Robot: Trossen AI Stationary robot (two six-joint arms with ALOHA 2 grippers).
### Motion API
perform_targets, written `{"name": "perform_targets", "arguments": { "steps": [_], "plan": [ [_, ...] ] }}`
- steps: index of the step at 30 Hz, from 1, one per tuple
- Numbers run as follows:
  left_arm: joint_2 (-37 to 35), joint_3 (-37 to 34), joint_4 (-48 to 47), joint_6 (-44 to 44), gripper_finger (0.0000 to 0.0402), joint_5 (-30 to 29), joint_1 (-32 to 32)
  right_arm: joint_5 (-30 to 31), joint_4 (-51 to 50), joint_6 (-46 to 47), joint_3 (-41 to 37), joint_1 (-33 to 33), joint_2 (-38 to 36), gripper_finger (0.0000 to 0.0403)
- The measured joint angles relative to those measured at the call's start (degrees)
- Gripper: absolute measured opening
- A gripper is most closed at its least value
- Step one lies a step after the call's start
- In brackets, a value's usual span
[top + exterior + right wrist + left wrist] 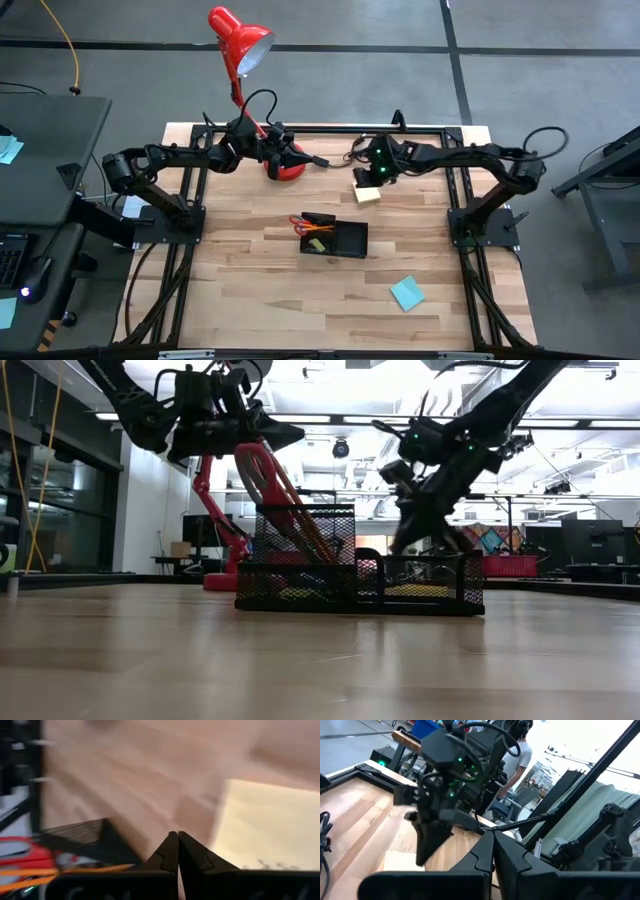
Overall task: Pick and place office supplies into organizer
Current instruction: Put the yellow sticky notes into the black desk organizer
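From above, the pale wooden worktop (250, 300) carries the small low black mesh organizer tray (335, 239) near its middle, with red-handled scissors (303, 220) and thin orange-yellow pencils (318, 230) already at its left end. A pale yellow square sticky-note pad (366, 195) lies toward the far edge, and the right hand (372, 181) sits right over its far side, much nearer to it than the left hand (312, 159), which waits beside the base of the red desk lamp (240, 45). A teal-blue square sticky-note pad (407, 293) lies apart, toward the near right corner. The right arm reaches in from the right edge, stretched low along the far rail, wrist tipped down.

At table height, the organizer (360, 582) stands with scissors (265, 480) and pencils leaning up out of its tall compartment; the right hand (420, 540) hangs behind it, pointing down, the left hand (290, 435) held high and level.

Past the left wrist, the left fingers (492, 852) meet with nothing between them; the right hand (427, 850) points down at the yellow pad (402, 862), seemingly on its edge.

Past the right wrist, the right fingers (177, 850) are pressed together, empty, with the yellow pad (270, 825) just ahead and to one side, so the hand would need to spread before any grasp
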Motion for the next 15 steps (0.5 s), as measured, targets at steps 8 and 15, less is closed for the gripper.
{"name": "perform_targets", "arguments": {
  "steps": [8,15],
  "plan": [
    [0.0,0.0,0.0,1.0,0.0003,0.0,0.0,0.4,-11.8,-3.9,-0.2,-4.5,-2.5,0.0073],
    [0.0,0.0,0.0,1.5,0.0003,0.0,0.0,2.9,-16.0,-4.2,-0.2,-5.2,-2.5,0.0206]
  ]
}}
